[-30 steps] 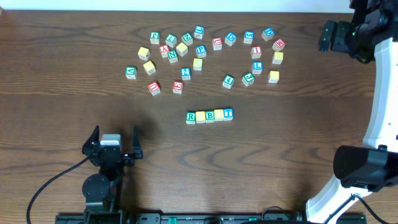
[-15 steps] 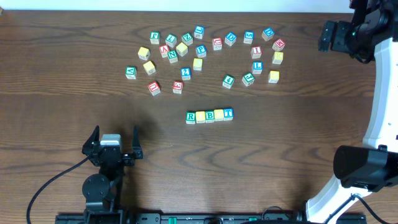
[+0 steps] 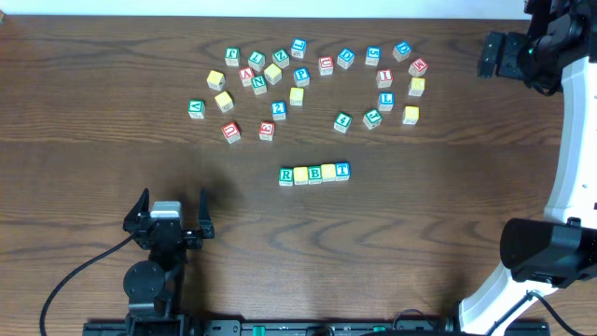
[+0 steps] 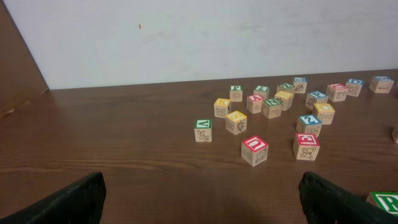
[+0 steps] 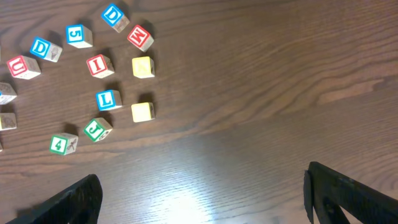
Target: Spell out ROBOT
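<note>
A row of five blocks point(image 3: 314, 174) lies mid-table: a green R point(image 3: 285, 175), a yellow block point(image 3: 300, 175), a green B point(image 3: 314, 174), a yellow block point(image 3: 328, 172) and a blue T point(image 3: 342, 170). The R's corner also shows at the lower right of the left wrist view point(image 4: 385, 202). My left gripper point(image 3: 173, 211) is open and empty near the front edge, left of the row; its fingers frame bare wood in its own view point(image 4: 202, 208). My right gripper point(image 3: 492, 56) is open and empty, high at the far right point(image 5: 205, 199).
Several loose letter blocks point(image 3: 298, 75) lie scattered across the far half of the table, among them a red U point(image 4: 254, 150), a blue L point(image 5: 109, 99), a green 4 point(image 5: 63, 144) and a plain yellow block point(image 5: 142, 112). The right arm's white body point(image 3: 569, 168) stands along the right edge.
</note>
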Controlling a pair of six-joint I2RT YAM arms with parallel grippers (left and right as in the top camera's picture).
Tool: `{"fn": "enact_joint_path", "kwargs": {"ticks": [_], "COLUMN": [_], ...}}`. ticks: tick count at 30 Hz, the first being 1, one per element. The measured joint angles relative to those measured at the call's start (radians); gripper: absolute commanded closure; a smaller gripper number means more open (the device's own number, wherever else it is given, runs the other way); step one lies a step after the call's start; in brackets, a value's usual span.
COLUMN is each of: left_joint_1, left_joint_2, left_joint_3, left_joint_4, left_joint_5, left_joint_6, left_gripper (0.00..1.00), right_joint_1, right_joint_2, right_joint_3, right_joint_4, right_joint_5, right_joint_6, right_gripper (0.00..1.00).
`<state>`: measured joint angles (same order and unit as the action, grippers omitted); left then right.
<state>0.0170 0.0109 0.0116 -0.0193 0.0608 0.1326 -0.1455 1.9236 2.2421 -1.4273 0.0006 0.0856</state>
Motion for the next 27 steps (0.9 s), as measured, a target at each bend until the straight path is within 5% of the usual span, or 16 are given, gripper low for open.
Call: {"fn": "enact_joint_path", "kwargs": {"ticks": [5,11,16,27], "left_joint_1": [0.0,0.0,0.0,0.0], "left_joint_2": [0.0,0.0,0.0,-0.001], "left_joint_3": [0.0,0.0,0.004,0.008], "left_joint_4": [0.0,0.0,-0.005,-0.012], "left_joint_5": [0.0,0.0,-0.001,-0.001], "left_joint_6": [0.0,0.0,0.0,0.0], "left_gripper": [0.02,0.03,0.02,0.02], "right_joint_1": [0.001,0.083,0.221,0.231], "right_joint_2": [-0.004,-0.169,-0.492,-1.342], "right_joint_3": [-0.002,-0.165,-0.563,-1.713], "right_joint_4": [0.058,0.46,0.834,1.577], "right_joint_5": [0.014,-0.019,-0.06,-0.214], "right_joint_6": [0.0,-0.08,-0.231,-0.314], "right_gripper": [0.01,0.01,0.01,0.01]}}
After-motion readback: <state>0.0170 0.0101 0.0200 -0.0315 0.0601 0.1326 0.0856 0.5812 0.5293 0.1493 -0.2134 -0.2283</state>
